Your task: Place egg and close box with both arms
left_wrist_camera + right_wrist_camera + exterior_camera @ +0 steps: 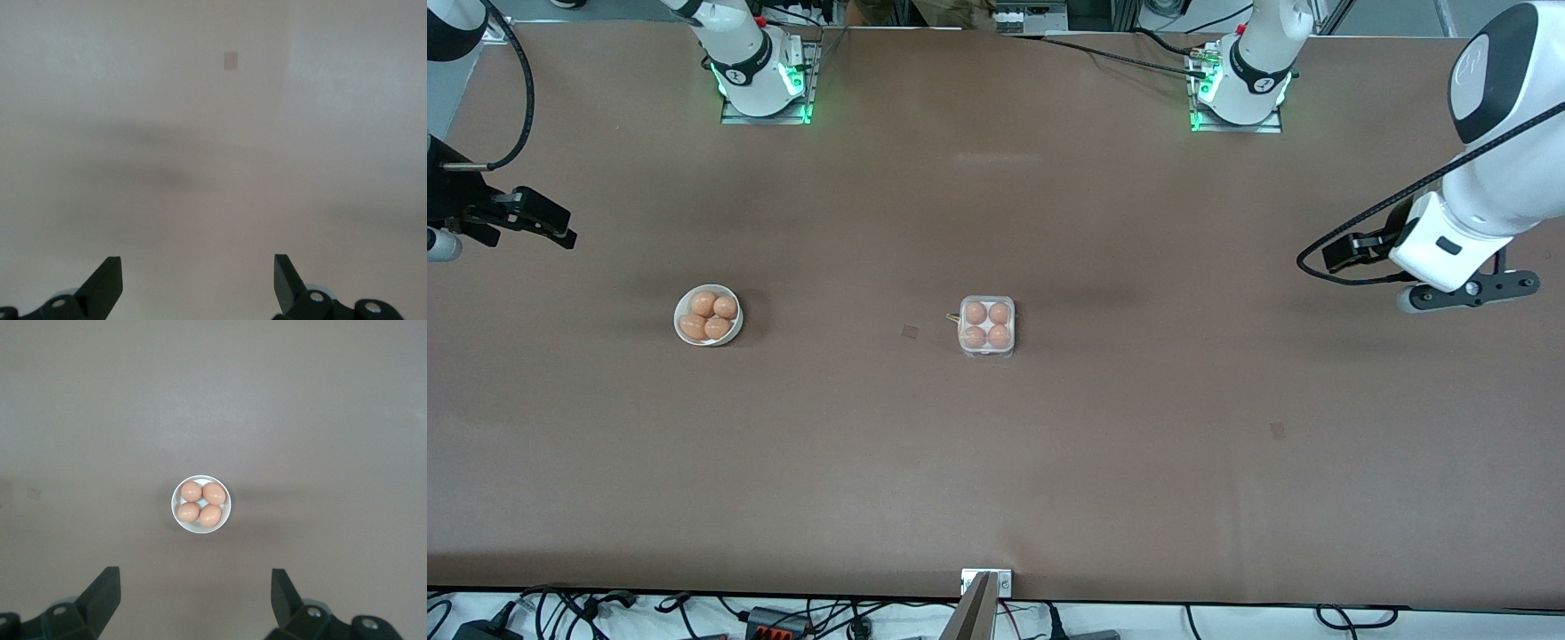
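Note:
The box [986, 326] stands at the middle of the table with four tan eggs [975, 313] in its cells, and its clear lid lies down over them. My left gripper [1467, 291] hangs open and empty over the left arm's end of the table, far from the box. Its wrist view shows the open gripper [198, 263] over bare table. My right gripper [547, 224] hangs open and empty over the right arm's end. In its wrist view the open gripper [195, 577] is high above a white bowl [179, 495] of eggs.
A round white bowl [735, 326] holding several tan eggs [703, 304] sits toward the right arm's end, level with the box. Small square marks [910, 332] lie on the brown table. A metal fixture [986, 582] sits at the table's near edge.

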Robot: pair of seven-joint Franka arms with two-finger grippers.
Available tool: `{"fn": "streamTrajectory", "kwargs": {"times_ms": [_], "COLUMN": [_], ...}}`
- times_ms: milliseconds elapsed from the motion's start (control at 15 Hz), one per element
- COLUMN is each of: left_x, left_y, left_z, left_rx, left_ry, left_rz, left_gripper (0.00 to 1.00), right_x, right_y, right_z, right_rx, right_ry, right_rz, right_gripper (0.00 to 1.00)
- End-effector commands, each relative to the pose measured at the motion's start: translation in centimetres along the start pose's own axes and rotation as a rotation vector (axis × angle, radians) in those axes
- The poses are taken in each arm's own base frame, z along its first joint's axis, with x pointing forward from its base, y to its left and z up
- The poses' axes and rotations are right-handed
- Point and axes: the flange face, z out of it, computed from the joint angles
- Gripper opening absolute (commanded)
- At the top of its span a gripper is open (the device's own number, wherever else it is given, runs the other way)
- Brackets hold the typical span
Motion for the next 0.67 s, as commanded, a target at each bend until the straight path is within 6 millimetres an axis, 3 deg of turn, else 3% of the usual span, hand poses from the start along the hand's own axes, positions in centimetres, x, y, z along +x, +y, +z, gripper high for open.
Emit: {"fn": "streamTrajectory", "kwargs": {"times_ms": [0, 200, 600], "left_x": [0.4, 0.6, -1.5], "left_y": [0.0, -1.2, -1.3], "left_z": [-1.6, -1.1, 0.1], "left_rx": [-0.021, -0.046, -0.067], "left_ry": [0.024, 0.011, 0.056], "left_rz": [0.026, 0.002, -0.051], "left_gripper": [1.0, 1.0, 1.0], "right_x": [-0.7, -0.8, -1.1], "right_y": [-0.1, 0.0, 0.0], "right_z": [-0.6, -0.6, -0.3], "right_rx": [-0.004, -0.002, -0.003], "right_ry": [-0.015, -0.017, -0.044], "right_rz": [-0.008, -0.008, -0.022], "right_gripper": [1.0, 1.0, 1.0]}}
